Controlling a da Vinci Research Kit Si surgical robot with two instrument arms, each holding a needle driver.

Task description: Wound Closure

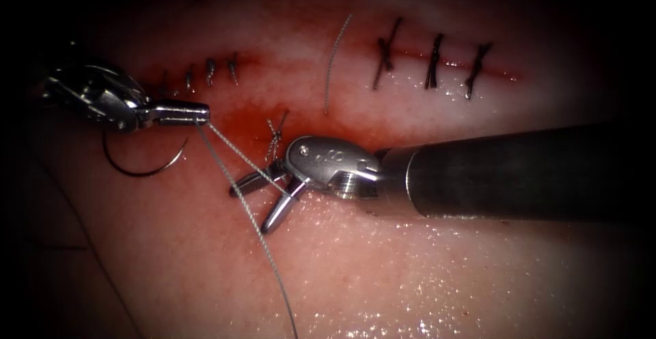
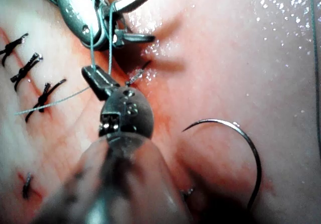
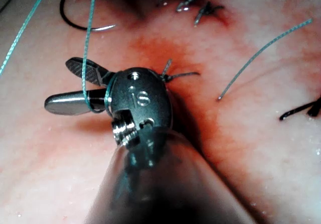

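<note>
Both claws work thread (image 1: 256, 226): left claw (image 1: 202, 112) grips it, right claw (image 1: 253, 206) gapes around it; needle (image 1: 143, 168) lies loose below left claw.

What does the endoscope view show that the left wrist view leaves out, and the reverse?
Endoscope view: the right tool's shaft and a row of small stitches toward the left of the cut. Left wrist view: the left tool's shaft. Both: left tool shut on the thread, right tool open with thread across its jaws, needle unheld, three dark stitches.
</note>
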